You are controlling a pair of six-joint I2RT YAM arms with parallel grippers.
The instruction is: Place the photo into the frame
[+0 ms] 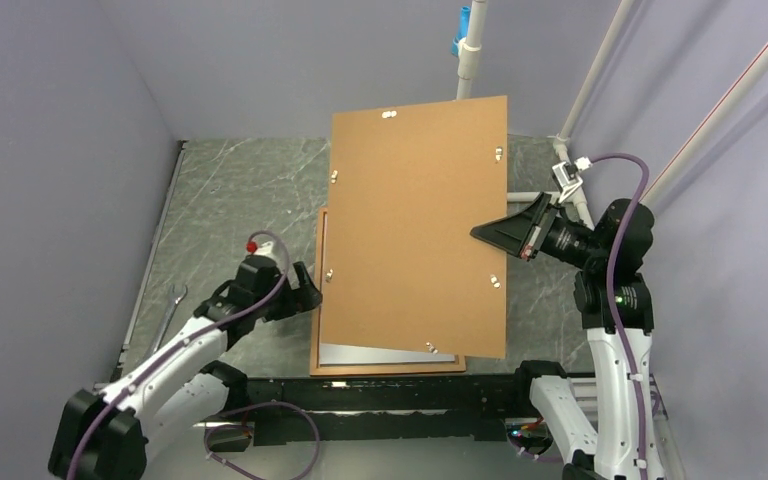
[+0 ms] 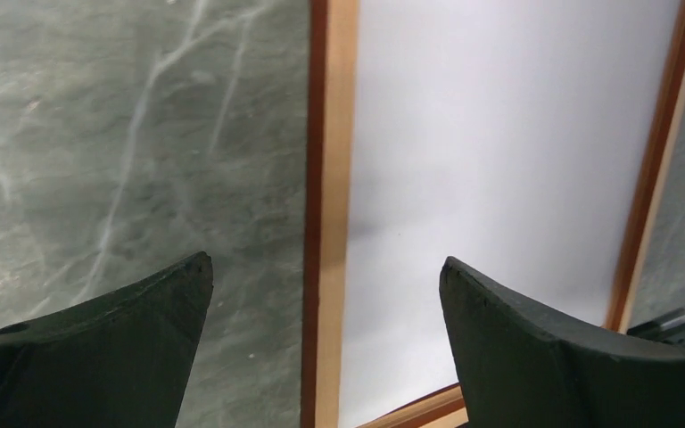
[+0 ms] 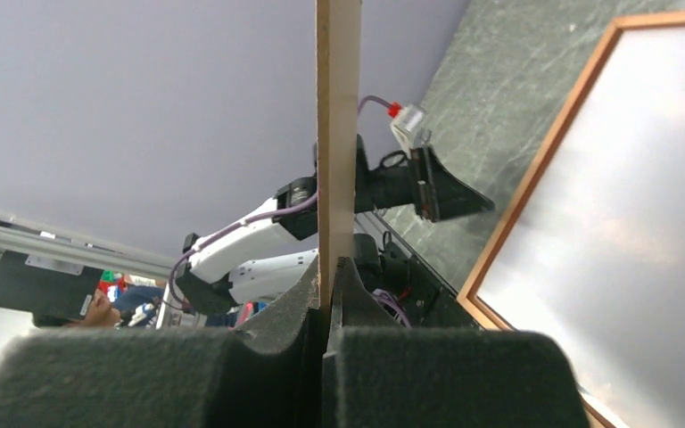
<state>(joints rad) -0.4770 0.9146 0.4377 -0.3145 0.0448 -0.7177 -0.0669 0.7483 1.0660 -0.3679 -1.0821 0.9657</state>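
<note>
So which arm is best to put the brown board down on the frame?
Right: the right gripper pinches the backing board above the frame; the left gripper is open, empty.

Two white arms with black joints, left arm (image 1: 175, 352) and right arm (image 1: 620, 372), each carry a purple cable (image 1: 622, 157); what looks like a green light (image 1: 612, 297) glows on the right; the fingers (image 2: 98, 357) are matte black wedges.

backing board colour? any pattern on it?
The board is plain brown with no pattern. The top view shows it best.
</note>
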